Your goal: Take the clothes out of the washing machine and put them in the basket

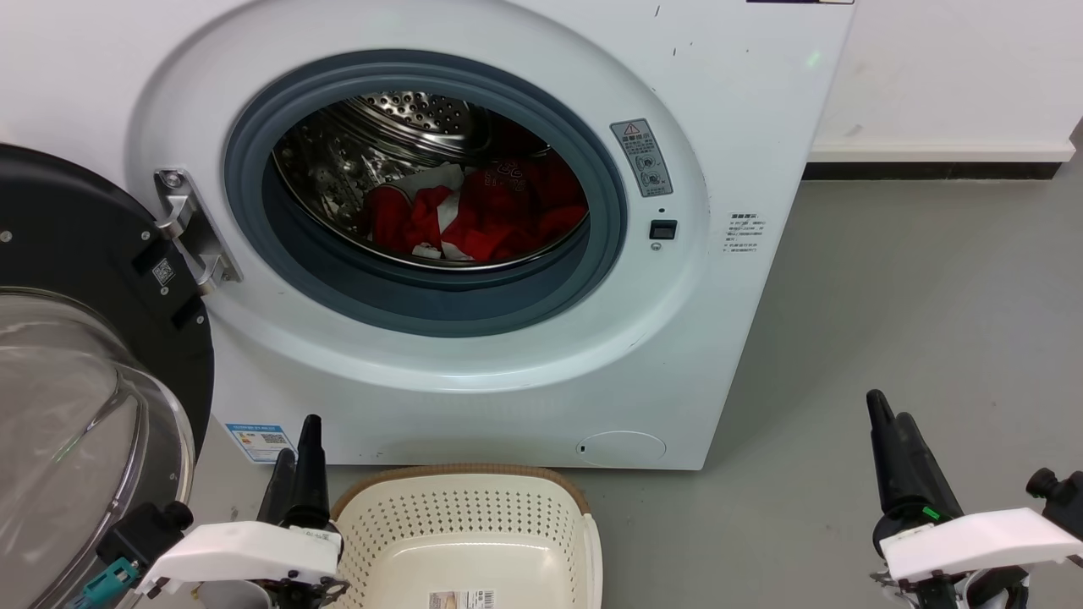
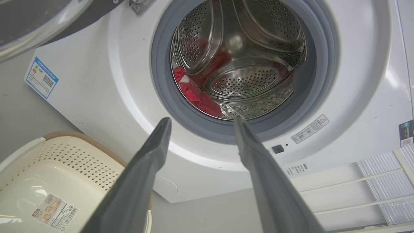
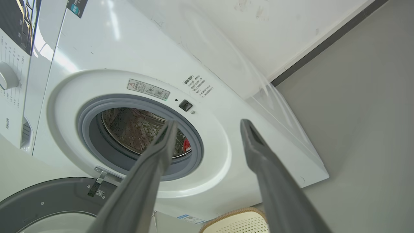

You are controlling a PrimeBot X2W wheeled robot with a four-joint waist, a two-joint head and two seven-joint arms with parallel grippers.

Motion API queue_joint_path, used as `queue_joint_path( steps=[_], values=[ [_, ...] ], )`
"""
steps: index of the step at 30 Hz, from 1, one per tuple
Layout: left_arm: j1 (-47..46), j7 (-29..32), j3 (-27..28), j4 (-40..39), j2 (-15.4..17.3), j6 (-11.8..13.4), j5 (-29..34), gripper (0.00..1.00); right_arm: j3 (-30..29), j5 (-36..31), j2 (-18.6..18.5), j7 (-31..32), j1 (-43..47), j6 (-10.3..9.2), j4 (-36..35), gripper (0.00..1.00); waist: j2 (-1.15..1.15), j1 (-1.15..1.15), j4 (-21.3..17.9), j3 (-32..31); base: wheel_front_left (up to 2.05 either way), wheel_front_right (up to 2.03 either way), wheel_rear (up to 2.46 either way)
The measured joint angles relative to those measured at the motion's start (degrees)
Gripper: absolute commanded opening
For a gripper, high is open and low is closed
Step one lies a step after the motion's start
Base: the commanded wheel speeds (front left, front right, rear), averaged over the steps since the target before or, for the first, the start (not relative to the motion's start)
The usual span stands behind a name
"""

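Gaping empty, right hand points at the washer's white front and left hand [image 2: 202, 119] at soft red clothes [image 1: 491, 211] crumpled in the shiny perforated drum [image 1: 406, 110].

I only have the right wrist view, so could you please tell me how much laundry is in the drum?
Observer: A pile of red clothes with white trim lies on the bottom of the drum.
Operator: Thank you. Is there anything in the basket?
Observer: No clothes. The basket holds nothing but a sticker on its bottom.
Operator: And could you tell me how the left gripper stands?
Observer: The left gripper has its jaws apart, holds nothing, and points at the drum opening.
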Motion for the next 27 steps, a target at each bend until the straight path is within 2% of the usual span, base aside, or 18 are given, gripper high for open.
queue_joint_path(
  steps=[18, 27],
  values=[
    [1.42, -3.55, -2.03, -1.77, 0.05, 2.25, 14.96, 1.00, 1.34, -17.34, 0.00, -3.54, 1.49, 0.01, -2.26, 1.00, 0.00, 0.01, 0.07, -0.14, 0.00, 0.00, 0.00],
    [2.37, -4.90, -2.54, -2.66, 0.09, 3.21, 20.67, 1.00, 1.66, -23.56, 0.00, -4.99, 2.35, 0.01, -3.44, 1.00, 0.00, 0.01, 0.06, -0.13, 0.00, 0.00, 0.00]
  ],
)
